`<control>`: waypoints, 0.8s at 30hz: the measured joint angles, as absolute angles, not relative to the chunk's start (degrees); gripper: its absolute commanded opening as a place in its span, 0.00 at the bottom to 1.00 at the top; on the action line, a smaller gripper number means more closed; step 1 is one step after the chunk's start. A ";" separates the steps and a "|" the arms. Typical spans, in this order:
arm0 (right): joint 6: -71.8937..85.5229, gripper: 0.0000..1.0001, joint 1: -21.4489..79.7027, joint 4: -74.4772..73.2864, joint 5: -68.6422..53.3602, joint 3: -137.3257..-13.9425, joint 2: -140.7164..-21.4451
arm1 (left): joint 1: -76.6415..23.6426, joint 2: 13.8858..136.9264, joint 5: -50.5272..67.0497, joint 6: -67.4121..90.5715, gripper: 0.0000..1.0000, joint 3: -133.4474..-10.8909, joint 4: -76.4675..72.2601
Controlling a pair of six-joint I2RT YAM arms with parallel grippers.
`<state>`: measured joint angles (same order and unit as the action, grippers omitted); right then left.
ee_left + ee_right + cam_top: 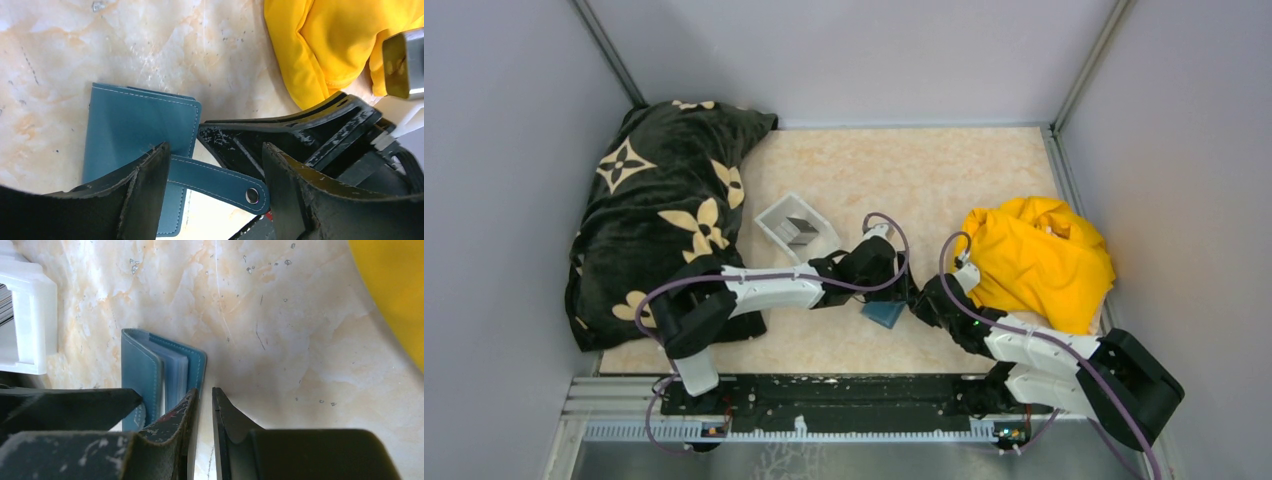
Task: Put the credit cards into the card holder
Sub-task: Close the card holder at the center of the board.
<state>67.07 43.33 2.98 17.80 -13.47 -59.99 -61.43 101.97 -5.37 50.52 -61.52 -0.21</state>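
From above, you see the wallet flat on the table, near the 6 o'clock edge and partly under both grippers. The left gripper reaches it from 9 o'clock and the right gripper from 4 o'clock. At 10 o'clock from the wallet stands a white tray with grey cards inside. A yellow cloth lies at 3 o'clock and a black flowered blanket at 9 o'clock. In the left wrist view, the left gripper is released, its fingers wide apart. The wallet is closed and sits at 10 o'clock from them, and its strap runs across the gap. In the right wrist view, the right gripper is almost clenched. You see only a thin slit, with bare table in it. The wallet is just beside the fingertips at 10 o'clock, with pale leaves between its covers.
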 measured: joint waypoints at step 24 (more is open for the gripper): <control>59.40 0.44 41.08 -6.00 19.09 -12.49 -50.09 | -62.28 94.39 -6.72 54.65 0.79 -42.44 -18.35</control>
<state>59.40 41.08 -6.00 19.09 -12.49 -50.09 -62.28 94.39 -6.72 54.65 -42.44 -18.35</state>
